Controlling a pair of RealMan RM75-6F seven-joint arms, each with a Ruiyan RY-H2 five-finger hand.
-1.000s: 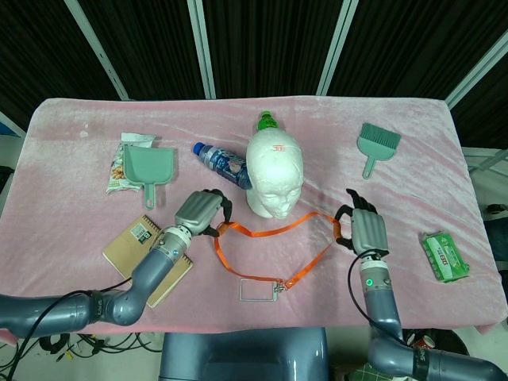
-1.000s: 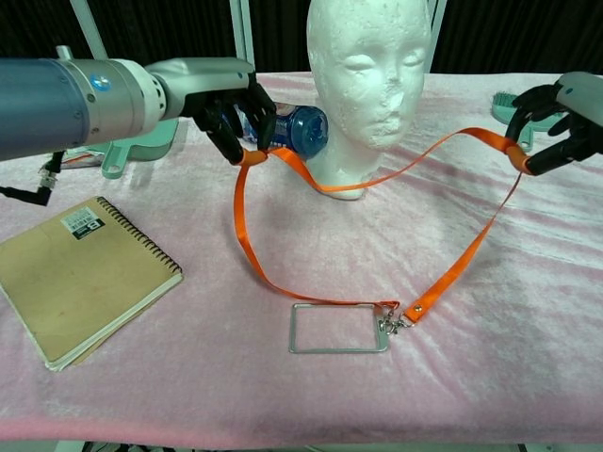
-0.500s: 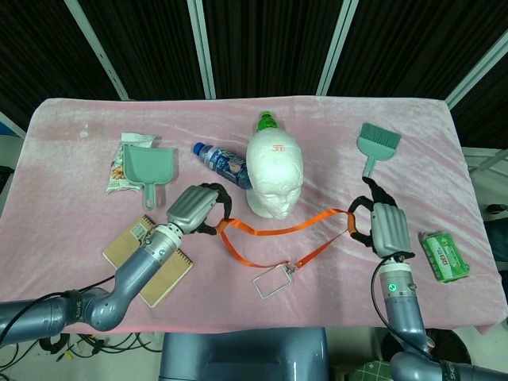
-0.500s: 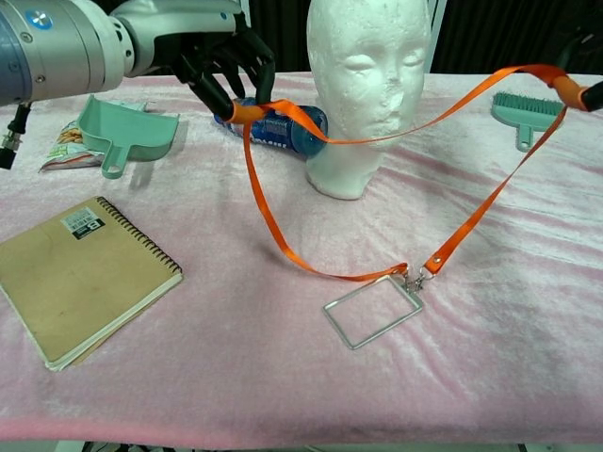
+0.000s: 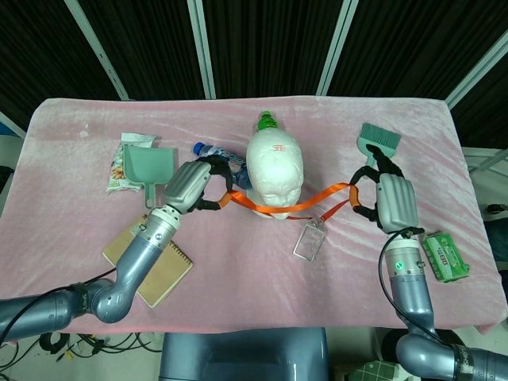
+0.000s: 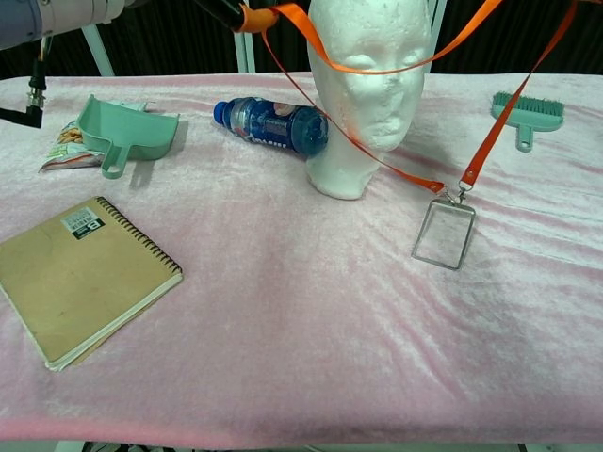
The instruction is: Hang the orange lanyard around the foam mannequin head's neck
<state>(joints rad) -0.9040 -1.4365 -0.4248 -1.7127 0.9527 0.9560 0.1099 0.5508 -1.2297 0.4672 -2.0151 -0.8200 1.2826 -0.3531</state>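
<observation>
Your left hand [image 5: 193, 184] grips the orange lanyard [image 5: 287, 200] at one side of its loop, fingers curled over the strap just beside the mannequin head [image 5: 273, 173]. Your right hand [image 5: 387, 201] pinches the opposite side of the loop, on the far side of the head. Both hands are raised off the surface [image 5: 238, 262]; in the chest view they sit at or beyond the top edge, so only the strap itself reads clearly there.

The lanyard is stretched between the two hands in front of the head. In the chest view one run of strap crosses the face at about eye level, while the other drops to the clear badge holder [image 6: 443, 234], whose lower edge looks to rest on the surface just beside the base of the head. The loop is not yet over the crown.

Assessment: the step in hand is spreading and lifting the loop to pass it over the head. The next move calls for raising both hands higher and carrying the far run of strap back over the crown, keeping the loop wide, then lowering it to the neck. The blue water bottle [image 6: 271, 124] lies against the head's base on your left; keep the strap from snagging it.
</observation>
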